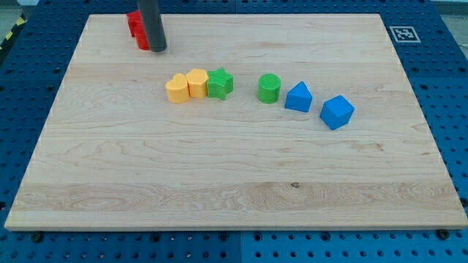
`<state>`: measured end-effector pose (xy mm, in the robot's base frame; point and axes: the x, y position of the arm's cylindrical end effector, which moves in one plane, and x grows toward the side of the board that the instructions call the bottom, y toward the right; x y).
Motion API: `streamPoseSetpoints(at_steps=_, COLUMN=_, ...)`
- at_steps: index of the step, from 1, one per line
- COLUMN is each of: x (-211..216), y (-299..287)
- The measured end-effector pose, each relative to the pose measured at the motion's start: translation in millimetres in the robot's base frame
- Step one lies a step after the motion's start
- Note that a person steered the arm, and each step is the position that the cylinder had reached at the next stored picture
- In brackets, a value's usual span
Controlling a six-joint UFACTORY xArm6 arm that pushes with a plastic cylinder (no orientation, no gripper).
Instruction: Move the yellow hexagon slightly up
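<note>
The yellow hexagon [197, 82] sits left of the board's middle, in a tight row between a yellow heart-like block [177, 89] on its left and a green star [220, 83] on its right; all three touch or nearly touch. My tip [158, 50] rests on the board near the view's top left, above and left of the hexagon and well apart from it. The rod rises out of the top of the view.
Red blocks [136, 29] lie right behind the rod at the top left, partly hidden by it. A green cylinder [269, 88], a blue triangle [298, 97] and a blue cube [336, 112] run to the right. The wooden board [234, 190] lies on a blue pegboard.
</note>
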<state>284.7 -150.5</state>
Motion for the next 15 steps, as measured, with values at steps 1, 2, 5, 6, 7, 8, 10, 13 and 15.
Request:
streamPoseSetpoints(at_steps=1, x=-7.0, y=-1.8)
streamPoseSetpoints(at_steps=2, x=-9.6, y=-3.9)
streamPoseSetpoints(at_steps=5, x=120.2, y=-9.6)
streamPoseSetpoints(at_steps=6, x=190.2, y=8.4)
streamPoseSetpoints(at_steps=7, x=229.6, y=26.4)
streamPoseSetpoints(at_steps=8, x=230.6, y=26.4)
streamPoseSetpoints(at_steps=10, x=231.8, y=26.4)
streamPoseSetpoints(at_steps=13, x=178.7, y=65.2)
streamPoseSetpoints(at_steps=15, x=103.1, y=81.7)
